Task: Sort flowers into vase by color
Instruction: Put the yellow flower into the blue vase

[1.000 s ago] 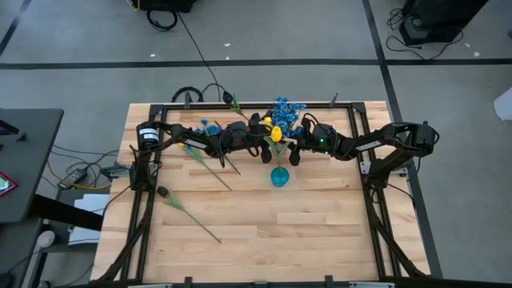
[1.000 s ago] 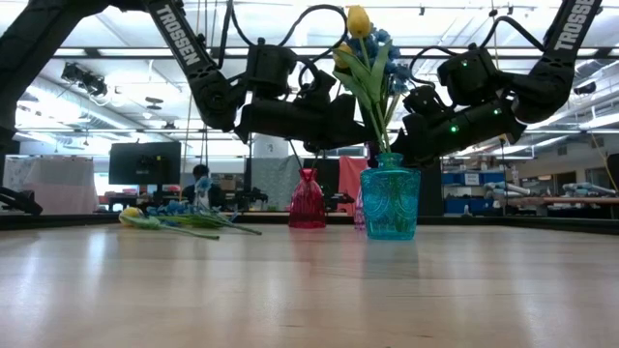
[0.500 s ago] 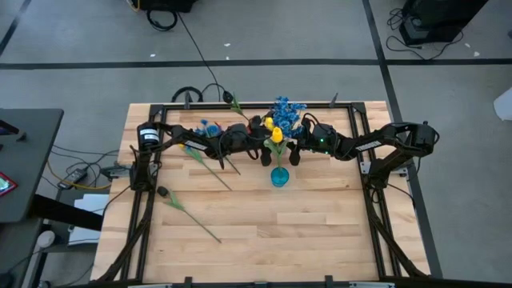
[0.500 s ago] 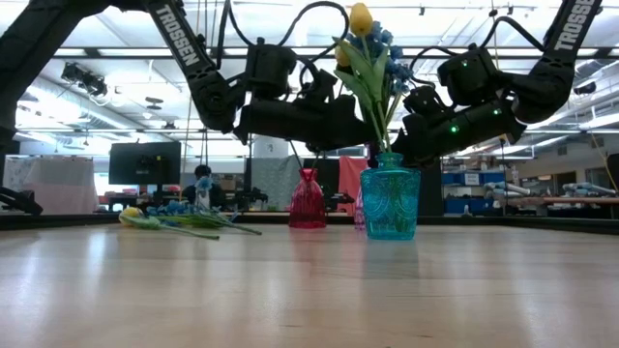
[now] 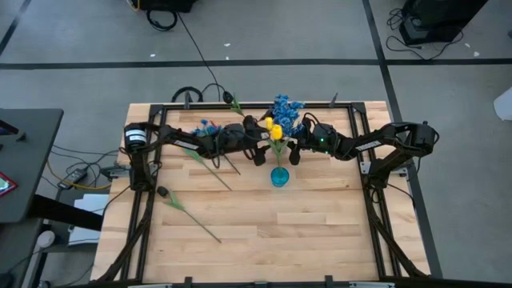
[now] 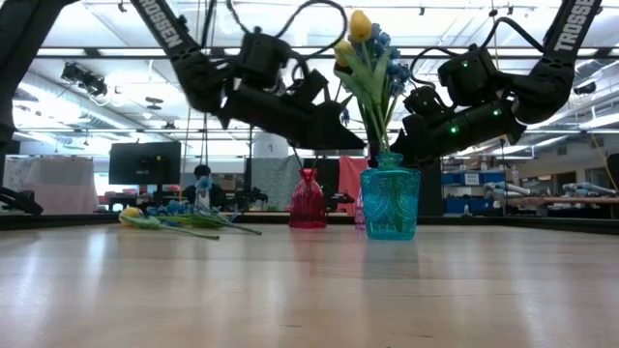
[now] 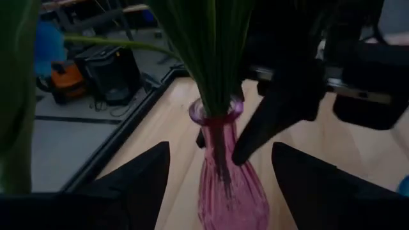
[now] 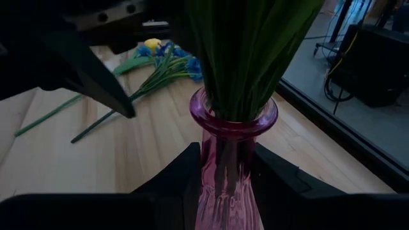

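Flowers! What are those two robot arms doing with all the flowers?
The arms are sorting fake flowers into vases. The right gripper is closed around a pink vase full of green stems and holds it. The left gripper hangs open in front of that vase, gripping nothing. A teal vase holds a yellow flower. More flowers lie on the table, not yet sorted.

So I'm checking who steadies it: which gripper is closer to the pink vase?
Right. The right gripper has its fingers on either side of the pink vase; the left gripper is open, short of it.
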Controlling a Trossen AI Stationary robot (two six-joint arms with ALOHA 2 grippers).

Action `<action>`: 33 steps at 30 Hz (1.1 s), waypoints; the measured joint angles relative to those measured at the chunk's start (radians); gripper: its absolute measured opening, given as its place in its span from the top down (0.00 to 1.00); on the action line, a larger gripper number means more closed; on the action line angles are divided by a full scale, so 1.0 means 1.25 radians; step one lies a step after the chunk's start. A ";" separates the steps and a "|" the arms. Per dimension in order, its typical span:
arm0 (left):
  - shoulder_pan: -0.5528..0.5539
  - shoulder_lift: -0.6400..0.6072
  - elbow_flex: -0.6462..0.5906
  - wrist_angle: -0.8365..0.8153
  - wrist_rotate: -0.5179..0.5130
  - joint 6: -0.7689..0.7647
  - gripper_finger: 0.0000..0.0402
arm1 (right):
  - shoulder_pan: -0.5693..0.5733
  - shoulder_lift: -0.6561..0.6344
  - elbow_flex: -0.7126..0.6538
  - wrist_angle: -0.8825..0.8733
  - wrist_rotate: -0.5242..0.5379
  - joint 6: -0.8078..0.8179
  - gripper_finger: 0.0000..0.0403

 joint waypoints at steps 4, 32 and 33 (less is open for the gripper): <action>-0.015 -0.037 -0.082 0.083 -0.029 -0.021 0.30 | -0.001 0.000 0.000 0.000 -0.002 -0.002 0.68; -0.167 -0.264 -0.342 0.020 -0.235 -0.173 0.30 | -0.029 -0.007 -0.001 -0.060 -0.031 -0.006 0.46; -0.168 -0.275 -0.343 0.004 -0.239 -0.175 0.30 | -0.032 -0.014 -0.001 -0.072 -0.037 -0.008 0.45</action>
